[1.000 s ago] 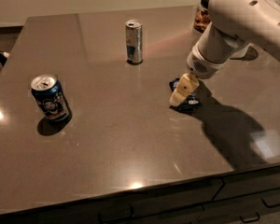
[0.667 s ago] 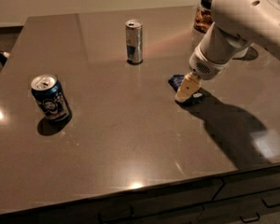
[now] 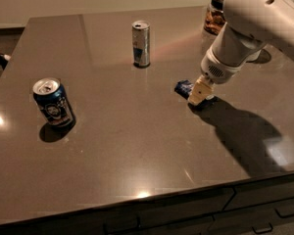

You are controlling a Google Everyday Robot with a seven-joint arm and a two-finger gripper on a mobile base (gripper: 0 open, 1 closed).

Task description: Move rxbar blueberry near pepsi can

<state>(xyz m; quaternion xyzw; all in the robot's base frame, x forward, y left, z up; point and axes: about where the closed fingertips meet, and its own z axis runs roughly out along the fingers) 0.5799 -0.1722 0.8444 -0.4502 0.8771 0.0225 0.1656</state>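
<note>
Evidently the arm (image 3: 257, 18) reaches in from the right rear of the table (image 3: 137, 151) and slants down so that the gripper (image 3: 198, 95) meets the surface right at the rxbar blueberry (image 3: 183, 87). The bar lies flat on the right half of the table, and its left end shows as a small dark blue patch, with a bit of its right end; the rest is hidden behind the gripper's pale tip. That low, steep pose suits a thin flat packet, which has to be taken from above, close to the tabletop. Whether the gripper is apart, together or already clamped on the bar cannot be told from this view, since its tip covers the place where contact would be.

The pepsi can (image 3: 53, 103) stands upright near the left front of the table, well apart from the bar, so the carry across has probably not begun, and the pick-up looks like the step in hand. A taller slim silver can (image 3: 141, 44) stands upright toward the back, between the two in left-to-right terms but set well behind a straight line from bar to can, so it should not block a direct path. A jar (image 3: 214, 14) with brown contents sits at the far right, partly hidden behind the arm and out of the way. One risk is that the wrapper slides on the smooth surface rather than lifting.
</note>
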